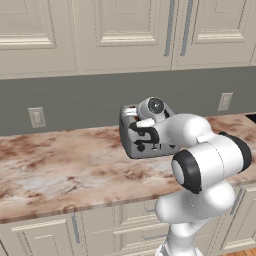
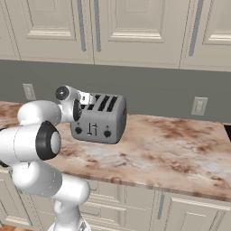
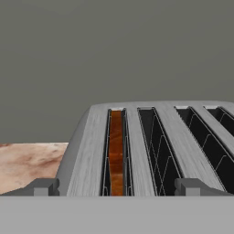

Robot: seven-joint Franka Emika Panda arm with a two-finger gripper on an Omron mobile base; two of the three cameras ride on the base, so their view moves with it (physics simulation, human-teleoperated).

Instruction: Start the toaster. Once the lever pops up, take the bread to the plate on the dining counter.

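Observation:
The silver-grey toaster (image 1: pixel 155 149) (image 2: pixel 101 119) stands on the long marble worktop against the grey wall. Two black knobs and thin black levers (image 2: pixel 92 129) show on its front. In the hand view I look along its top (image 3: pixel 91 151). The orange-brown bread (image 3: pixel 116 151) sits down in the leftmost of the four slots, and the other slots are dark. My gripper (image 2: pixel 91 99) (image 3: pixel 119 188) hovers at the toaster's top edge, open, with its fingertips (image 3: pixel 45 187) spread on either side of the bread's slot and nothing between them. The plate and the dining counter are out of view.
The marble worktop (image 1: pixel 60 170) (image 2: pixel 171 153) stretches to both sides of the toaster. Wall sockets (image 1: pixel 36 117) (image 2: pixel 199 106) sit on the grey backsplash. Cream upper cabinets (image 2: pixel 135 27) hang above. My own arm (image 1: pixel 205 160) covers part of the toaster's front.

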